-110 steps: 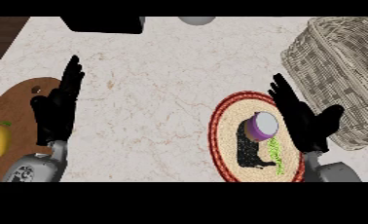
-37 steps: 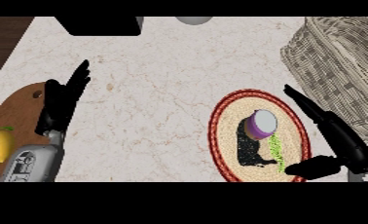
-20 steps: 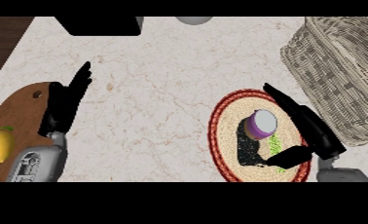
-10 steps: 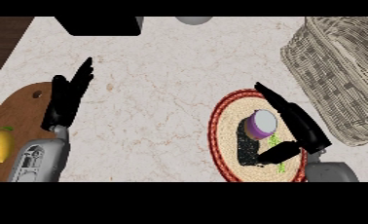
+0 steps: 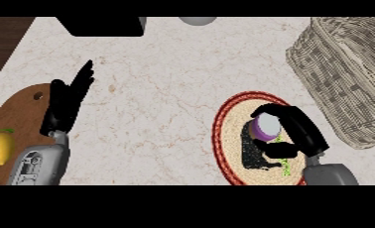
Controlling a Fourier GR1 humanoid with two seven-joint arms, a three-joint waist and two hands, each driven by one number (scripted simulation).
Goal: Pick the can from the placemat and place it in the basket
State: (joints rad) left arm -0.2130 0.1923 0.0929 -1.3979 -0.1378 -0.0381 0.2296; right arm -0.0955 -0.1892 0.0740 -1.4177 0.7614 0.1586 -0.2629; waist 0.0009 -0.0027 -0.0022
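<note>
Can (image 5: pixel 265 127), purple-sided with a pale grey top, stands upright on the placemat (image 5: pixel 233 138), a round woven mat with a red rim and a straw-coloured middle, lying at the lower right of the counter (image 5: pixel 176 78). The right hand (image 5: pixel 296 133) is wrapped about the can: its fingers (image 5: pixel 273 110) curl over the far side and right of it, and the thumb (image 5: pixel 278 149) closes in from the near side, so the can is pinched between them. A black figure in the mat's design lies just below the can, and a small green streak shows beside the thumb; what it is cannot be told. No label or writing on the can can be read.

The counter is pale cream stone with thin brown veins. The basket (image 5: pixel 338 73), grey wicker, sits at the right edge, just beyond the placemat and apart from the can. A black block (image 5: pixel 102 26) sits at the far edge of the counter, with a grey rounded thing (image 5: pixel 198 20) near it, cut off by the view. A strip of dark brown (image 5: pixel 13 33) shows past the counter's top left corner.

At the left edge lies a wooden board (image 5: pixel 22 118) with something yellow (image 5: pixel 6 145) on it. The left hand (image 5: pixel 67 104) rests over the board's right rim, fingers straight and pointing away, holding nothing.
</note>
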